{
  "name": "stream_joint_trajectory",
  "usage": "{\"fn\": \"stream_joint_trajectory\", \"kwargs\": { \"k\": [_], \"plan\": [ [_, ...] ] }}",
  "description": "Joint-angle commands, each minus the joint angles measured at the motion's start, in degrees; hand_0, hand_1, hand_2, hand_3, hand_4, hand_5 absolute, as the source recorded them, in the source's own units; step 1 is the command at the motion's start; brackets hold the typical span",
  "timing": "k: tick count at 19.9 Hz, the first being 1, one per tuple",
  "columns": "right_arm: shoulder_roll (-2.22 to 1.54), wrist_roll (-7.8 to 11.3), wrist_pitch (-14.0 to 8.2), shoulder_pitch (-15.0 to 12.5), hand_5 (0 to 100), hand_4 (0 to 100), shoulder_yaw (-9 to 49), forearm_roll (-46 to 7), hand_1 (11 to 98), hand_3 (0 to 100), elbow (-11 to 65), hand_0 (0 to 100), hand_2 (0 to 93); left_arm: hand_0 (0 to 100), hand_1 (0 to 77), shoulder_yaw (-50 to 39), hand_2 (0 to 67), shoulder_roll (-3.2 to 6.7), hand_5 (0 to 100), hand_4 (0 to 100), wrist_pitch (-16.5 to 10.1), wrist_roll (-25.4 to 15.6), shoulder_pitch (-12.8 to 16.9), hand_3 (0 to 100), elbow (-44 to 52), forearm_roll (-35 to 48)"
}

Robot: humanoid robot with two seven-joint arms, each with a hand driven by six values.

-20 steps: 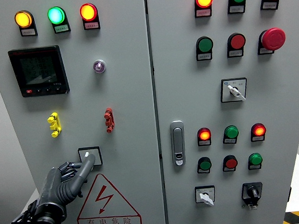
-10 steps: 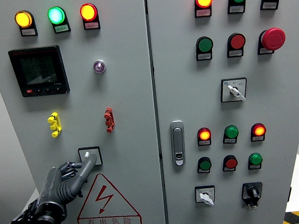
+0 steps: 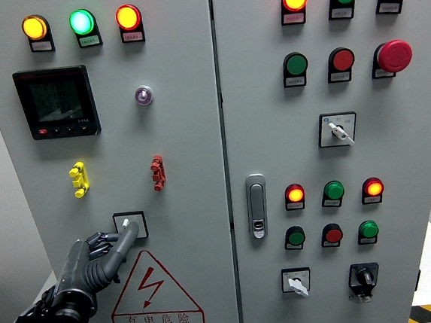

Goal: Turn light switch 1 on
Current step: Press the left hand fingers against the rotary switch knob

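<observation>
Light switch 1 (image 3: 132, 217) is a small square plate with a white knob, low on the cabinet's left door (image 3: 183, 134), just above the red warning triangle (image 3: 152, 288). My left hand (image 3: 103, 256) reaches up from the lower left. Its thumb is stretched out with the tip resting on the switch's knob, covering the plate's lower part. The other fingers are curled in and hold nothing. My right hand is out of sight.
Above the switch sit a yellow clip (image 3: 79, 179), a red clip (image 3: 157, 172), a black display (image 3: 56, 102) and lit lamps (image 3: 81, 22). The right door carries a handle (image 3: 257, 205), push buttons, rotary switches (image 3: 295, 281) and a red emergency stop (image 3: 393, 56).
Almost nothing differs: my left thumb tip stays on the switch, and the wrist has sunk very slightly.
</observation>
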Motion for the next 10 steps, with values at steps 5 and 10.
{"fn": "stream_joint_trajectory", "kwargs": {
  "k": [5,10],
  "plan": [
    [0.00,0.00,0.00,0.00,11,19,-0.04,0.00,19.6,20,-0.02,0,0.0,40,48.9,0.10,53.8,-0.01,85,100,0.08,0.00,-0.35,87,0.44,-0.01],
    [0.00,0.00,0.00,0.00,11,19,-0.04,0.00,19.6,20,0.06,0,0.0,43,47.2,0.36,53.9,0.08,85,100,0.08,0.00,-0.53,87,0.53,-0.01]
  ]
}}
